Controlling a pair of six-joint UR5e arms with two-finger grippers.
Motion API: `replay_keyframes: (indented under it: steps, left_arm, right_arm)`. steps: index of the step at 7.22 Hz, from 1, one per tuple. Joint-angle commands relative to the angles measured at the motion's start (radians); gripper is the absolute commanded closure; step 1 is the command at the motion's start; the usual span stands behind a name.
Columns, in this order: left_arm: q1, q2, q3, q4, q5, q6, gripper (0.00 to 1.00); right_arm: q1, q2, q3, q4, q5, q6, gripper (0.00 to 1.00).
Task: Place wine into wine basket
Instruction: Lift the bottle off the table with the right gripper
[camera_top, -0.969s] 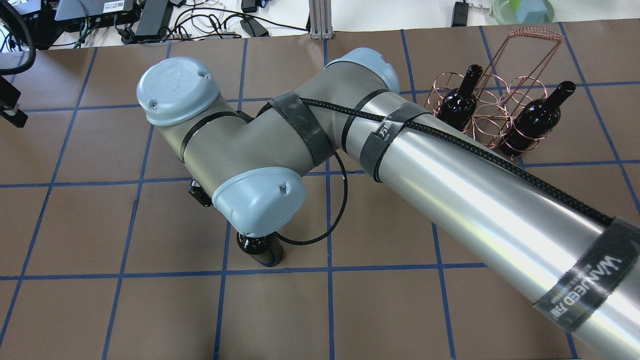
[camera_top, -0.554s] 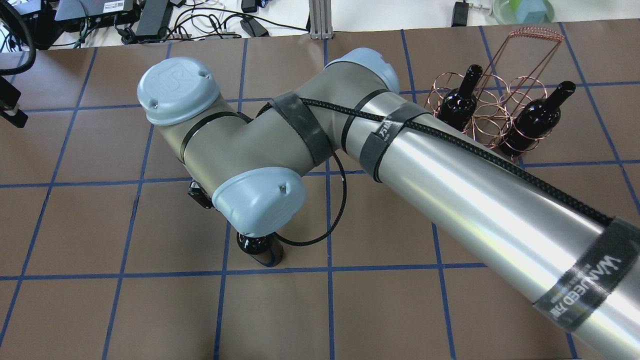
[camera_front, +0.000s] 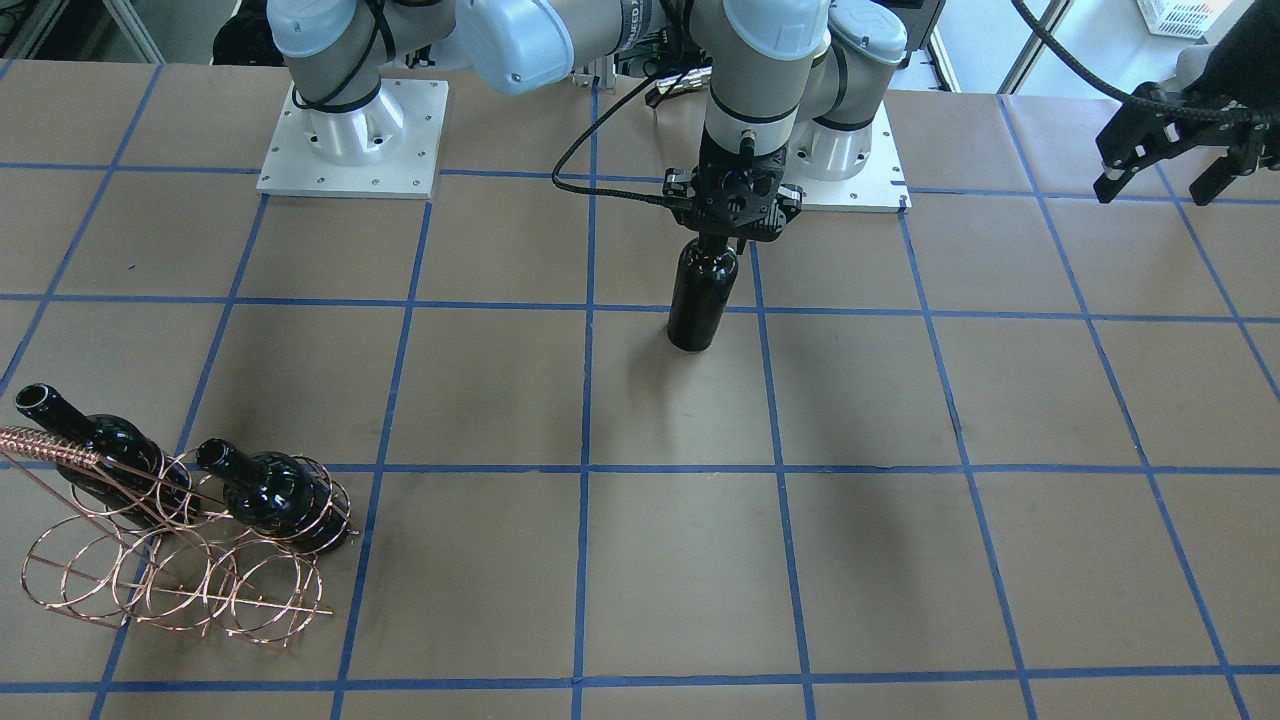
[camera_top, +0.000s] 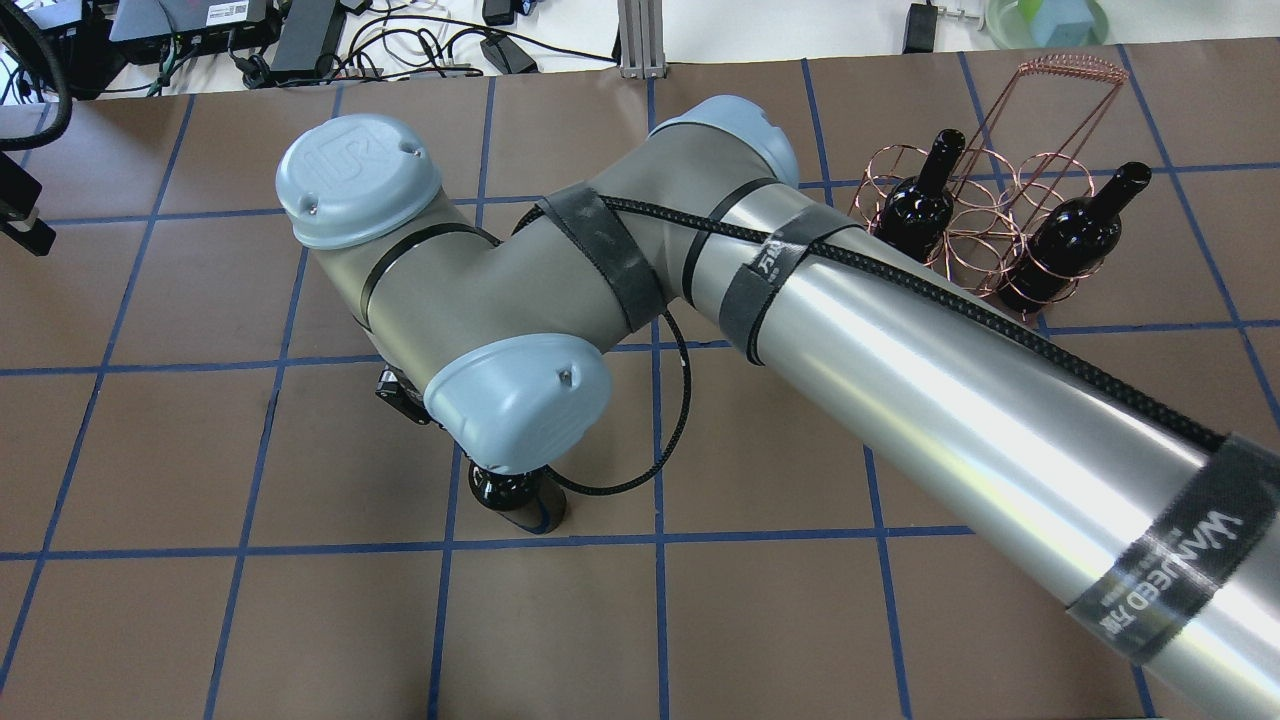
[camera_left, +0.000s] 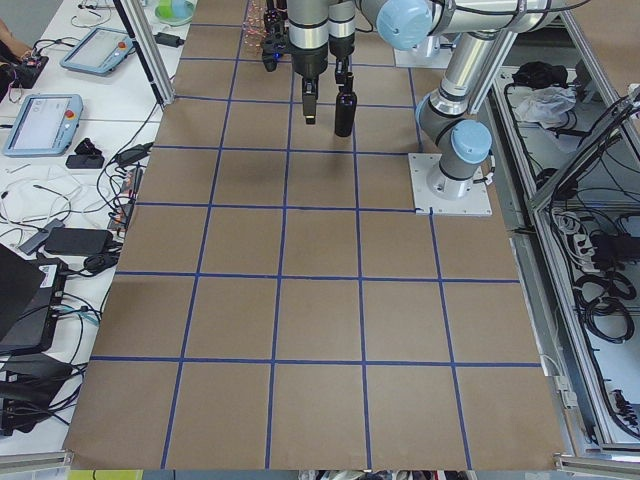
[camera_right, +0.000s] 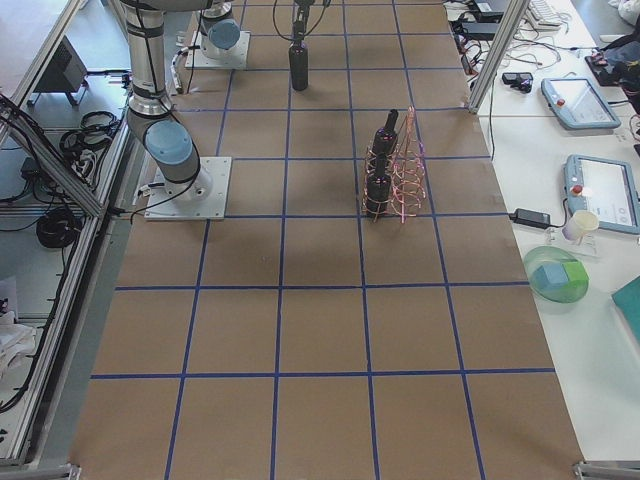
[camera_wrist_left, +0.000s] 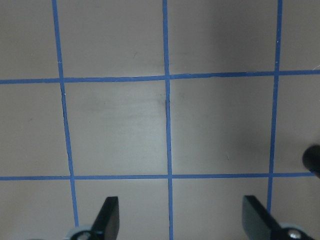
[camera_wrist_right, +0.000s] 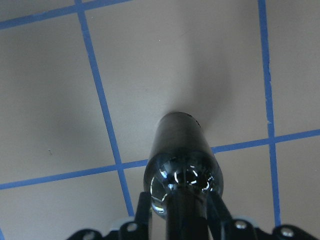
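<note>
Wine bottle (camera_front: 700, 300), dark and glossy, is upright near the middle of the table (camera_front: 900, 560), close in front of my bases, with its foot at a blue tape line (camera_front: 850, 310). I cannot tell whether the foot rests on the paper or hangs just above it. My right pincer (camera_front: 722, 236) comes straight down on it and is closing around the slim neck from both sides. In the right wrist view the two fingers (camera_wrist_right: 142, 212) stand either side of the neck just above the shoulder of the glass. My left pincer (camera_front: 1155, 182) hangs off to my left above bare table with its fingers spread wide and nothing between them, well apart from the bottle. The copper wire basket (camera_front: 50, 444) stands far out toward my right end of the table, well away from the bottle I am about to grip. Two other dark bottles, one (camera_front: 100, 450) beside the coiled handle and another (camera_front: 270, 495) next to it, sit in its rings, with empty rings on the side away from me.
</note>
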Motion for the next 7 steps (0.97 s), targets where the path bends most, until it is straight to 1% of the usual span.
replay_keyframes:
  steps: [1,2,3,5,6,7]
  left_arm:
    - [0.000,0.000,0.000,0.000,0.000,0.000,0.12]
    - [0.000,0.000,0.000,0.000,0.000,0.000,0.12]
    - [0.000,0.000,0.000,0.000,0.000,0.000,0.12]
    - [0.000,0.000,0.000,0.000,0.000,0.000,0.12]
    - [0.000,0.000,0.000,0.000,0.000,0.000,0.12]
    - [0.000,0.000,0.000,0.000,0.000,0.000,0.12]
  right_arm:
    - [0.000,0.001,0.000,0.006,0.013,-0.001,0.47]
    - [0.000,0.001,0.000,0.006,0.013,-0.001,0.32]
    - [0.000,0.001,0.000,0.006,0.013,-0.001,0.24]
    - [0.000,0.001,0.002,0.011,0.013,-0.001,0.24]
    - [0.000,0.001,0.012,0.011,0.011,-0.001,0.26]
    - [0.000,0.001,0.022,0.011,0.013,-0.001,0.39]
